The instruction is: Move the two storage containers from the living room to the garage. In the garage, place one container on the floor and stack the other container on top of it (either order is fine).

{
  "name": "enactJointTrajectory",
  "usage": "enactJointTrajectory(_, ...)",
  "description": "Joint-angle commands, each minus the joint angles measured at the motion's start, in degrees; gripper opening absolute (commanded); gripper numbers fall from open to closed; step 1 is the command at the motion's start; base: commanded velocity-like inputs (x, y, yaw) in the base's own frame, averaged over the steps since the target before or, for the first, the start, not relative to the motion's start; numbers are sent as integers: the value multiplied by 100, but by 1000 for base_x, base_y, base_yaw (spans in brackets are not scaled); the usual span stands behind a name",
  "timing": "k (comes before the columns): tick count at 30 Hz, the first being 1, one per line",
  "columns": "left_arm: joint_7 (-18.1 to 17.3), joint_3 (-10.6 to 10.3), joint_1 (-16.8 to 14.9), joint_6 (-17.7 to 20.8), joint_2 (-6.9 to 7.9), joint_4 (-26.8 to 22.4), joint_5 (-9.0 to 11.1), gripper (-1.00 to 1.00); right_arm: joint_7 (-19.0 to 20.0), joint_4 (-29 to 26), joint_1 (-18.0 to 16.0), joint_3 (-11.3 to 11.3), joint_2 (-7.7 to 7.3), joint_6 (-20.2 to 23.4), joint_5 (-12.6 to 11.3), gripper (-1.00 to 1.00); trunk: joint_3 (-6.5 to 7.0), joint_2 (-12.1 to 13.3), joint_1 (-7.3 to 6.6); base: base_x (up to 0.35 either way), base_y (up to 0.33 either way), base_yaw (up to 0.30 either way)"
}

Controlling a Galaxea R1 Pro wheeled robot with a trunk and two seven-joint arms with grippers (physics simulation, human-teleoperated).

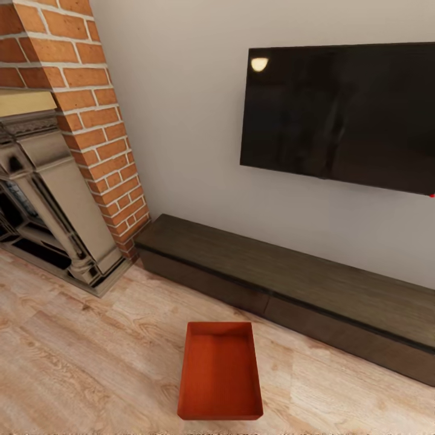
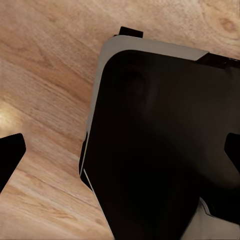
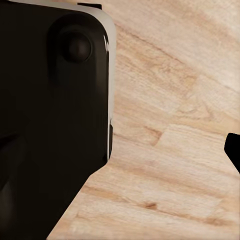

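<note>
One orange-red, open-topped storage container (image 1: pixel 220 377) sits empty on the living room's light wood plank floor (image 1: pixel 84 362), just in front of the long dark bench (image 1: pixel 302 278). In the left wrist view my left gripper (image 2: pixel 120 155) hangs over the planks and the robot's black base (image 2: pixel 160 140), its dark fingertips (image 2: pixel 10 155) far apart, open and empty. My right gripper (image 3: pixel 120 150) also points down at the planks; one fingertip (image 3: pixel 234 150) shows at the picture's edge, with nothing held. The garage is out of view.
A black wall screen (image 1: pixel 338 115) hangs above the bench. A red-brick fireplace (image 1: pixel 103 133) with a metal surround (image 1: pixel 48 193) stands at the left. Bare plank floor lies left and right of the container.
</note>
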Motion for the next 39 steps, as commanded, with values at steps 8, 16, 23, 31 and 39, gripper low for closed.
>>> enactJointTrajectory(8, -5, -21, -3, -22, 0, 5, 40, 100, 0, 18, -4, 51, 2, -33, -51, 100, -75, -4, 0, 0, -112, 0)
enactJointTrajectory(16, -5, -21, -3, -18, 4, 5, 40, 100, 0, 18, -4, 52, 2, -33, -51, 100, -145, -4, 0, 0, -20, 0)
enactJointTrajectory(23, -5, -21, -3, -20, 6, 5, 40, 100, -1, 18, -8, 49, 2, -33, -51, 100, -207, -4, 0, 0, -1, 0)
enactJointTrajectory(31, -5, -21, -3, -23, 7, 5, 40, 100, 1, 18, -4, 52, -4, -32, -47, 100, -277, -4, 0, 0, 0, 0)
enactJointTrajectory(39, -5, -21, -3, -20, 7, 5, 40, 100, 10, 18, -2, 55, -15, -22, -42, 100, -350, -4, 0, 0, 0, 0)
